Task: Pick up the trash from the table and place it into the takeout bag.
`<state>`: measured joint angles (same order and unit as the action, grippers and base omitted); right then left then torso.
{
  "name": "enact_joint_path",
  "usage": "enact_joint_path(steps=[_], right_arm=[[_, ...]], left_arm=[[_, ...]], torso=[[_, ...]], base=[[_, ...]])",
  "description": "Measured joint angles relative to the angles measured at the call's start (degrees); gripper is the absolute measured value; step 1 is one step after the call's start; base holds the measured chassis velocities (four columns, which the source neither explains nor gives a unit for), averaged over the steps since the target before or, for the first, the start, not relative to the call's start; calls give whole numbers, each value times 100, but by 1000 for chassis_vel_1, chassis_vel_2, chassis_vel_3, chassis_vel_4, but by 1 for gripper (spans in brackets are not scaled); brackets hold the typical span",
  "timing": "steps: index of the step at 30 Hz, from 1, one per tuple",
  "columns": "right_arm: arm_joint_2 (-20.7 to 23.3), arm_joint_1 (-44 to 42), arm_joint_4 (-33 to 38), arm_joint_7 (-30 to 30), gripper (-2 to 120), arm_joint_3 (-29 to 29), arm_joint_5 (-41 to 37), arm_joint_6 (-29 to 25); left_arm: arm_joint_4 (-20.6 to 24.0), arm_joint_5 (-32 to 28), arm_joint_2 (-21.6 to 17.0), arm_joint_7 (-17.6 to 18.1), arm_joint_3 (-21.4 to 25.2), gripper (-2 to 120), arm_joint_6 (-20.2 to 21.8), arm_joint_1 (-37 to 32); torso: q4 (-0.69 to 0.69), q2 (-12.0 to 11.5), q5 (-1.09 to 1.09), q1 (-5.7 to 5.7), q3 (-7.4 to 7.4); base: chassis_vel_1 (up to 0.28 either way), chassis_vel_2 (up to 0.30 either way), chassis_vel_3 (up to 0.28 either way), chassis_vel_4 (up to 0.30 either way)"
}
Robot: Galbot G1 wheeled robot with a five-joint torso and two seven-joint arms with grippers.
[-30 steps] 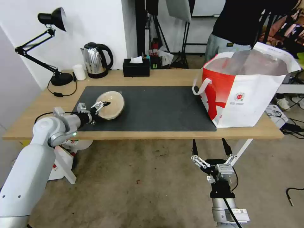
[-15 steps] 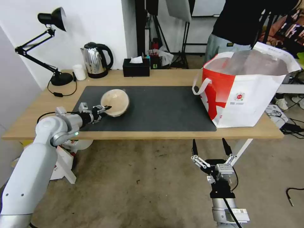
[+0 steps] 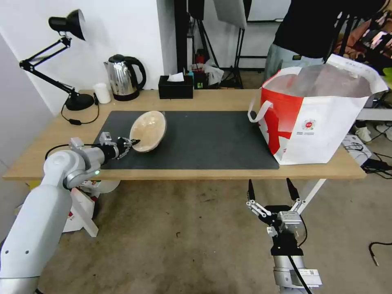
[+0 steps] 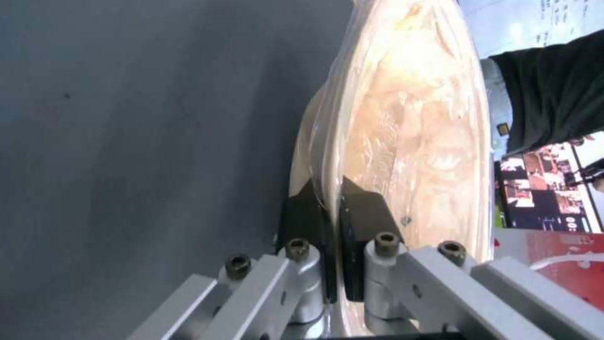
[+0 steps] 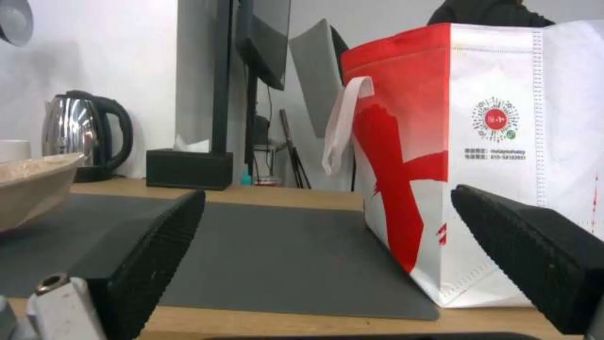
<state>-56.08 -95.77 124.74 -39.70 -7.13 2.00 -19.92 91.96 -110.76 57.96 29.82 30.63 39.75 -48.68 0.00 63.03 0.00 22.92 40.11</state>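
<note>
left gripper (image 3: 131, 143) jaws clamped on tan paper bowl (image 3: 148, 131) rim, tilted | risk: thin rim slips before takeout bag (image 3: 322, 118) | right gripper (image 3: 270, 190) jaws apart, in front of bench (image 3: 36, 159), above its top

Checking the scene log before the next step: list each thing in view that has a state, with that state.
tan paper bowl: tilted up on edge over the mat, rim pinched.
left gripper: shut on the bowl's rim.
right gripper: open, in front of the table's front edge, above its top, holding nothing.
takeout bag: upright on the table, mouth open.
kettle: upright, lid closed.
desk lamp: standing, head angled down.
tissue box: tissue sticking out.
</note>
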Motion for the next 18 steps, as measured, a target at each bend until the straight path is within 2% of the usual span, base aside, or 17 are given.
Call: enact_joint_path(steps=[7,15,18], right_arm=[[0,0,0,0,100,0,0,0],[0,0,0,0,100,0,1,0],[0,-1,0,0,100,0,0,0]], left_arm=[[189,-1,-89,-141,77,1,-125,-93],[827,-190,-398,-375,264,1,-286,-200],[1174,-281,-716,-604,291,1,-453,-186]], torso=[[0,0,0,0,0],[0,0,0,-1,0],[1,0,-1,0,0]], base=[[0,0,0,0],[0,0,0,0],[0,0,0,0]])
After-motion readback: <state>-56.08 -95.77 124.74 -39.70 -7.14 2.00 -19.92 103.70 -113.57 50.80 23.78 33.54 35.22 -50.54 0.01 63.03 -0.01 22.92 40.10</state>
